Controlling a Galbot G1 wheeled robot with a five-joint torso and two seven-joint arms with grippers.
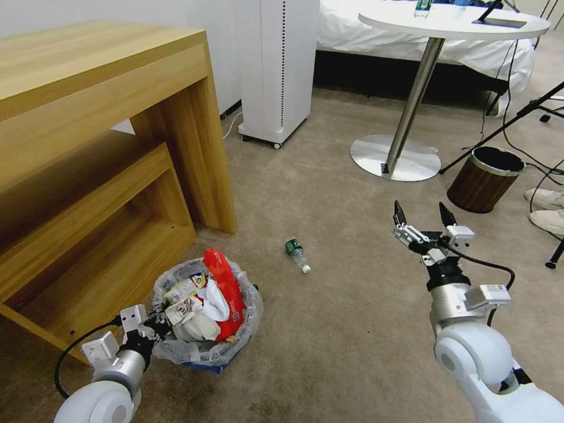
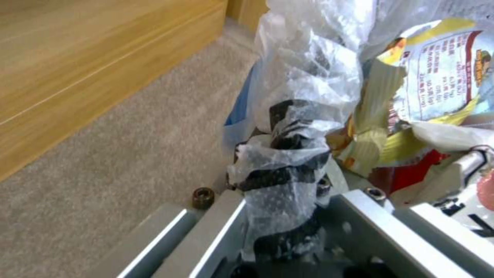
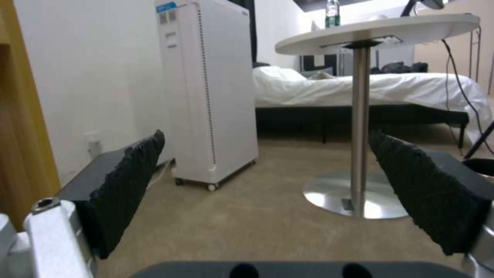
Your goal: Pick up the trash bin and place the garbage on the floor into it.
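The left gripper (image 1: 157, 322) clamps its fingers on the rim of the small round blue bag-lined trash bin (image 1: 207, 349) (heaped with wrappers) beside the wooden bench (image 1: 88, 147). The small green-labelled plastic bottle (image 1: 297, 254) lies on the carpet nearby; the right gripper (image 1: 424, 215) hovers, fingers spread.

A light wooden desk (image 1: 88, 117) with a lower shelf stands on the left. Just beside it is a tall white appliance (image 1: 276, 64) on small wheels. A round white pedestal table (image 1: 452, 23) stands before a white-sheeted bed (image 1: 346, 29) — near its base, a brown wood-pattern bin (image 1: 484, 179) with a black inside.
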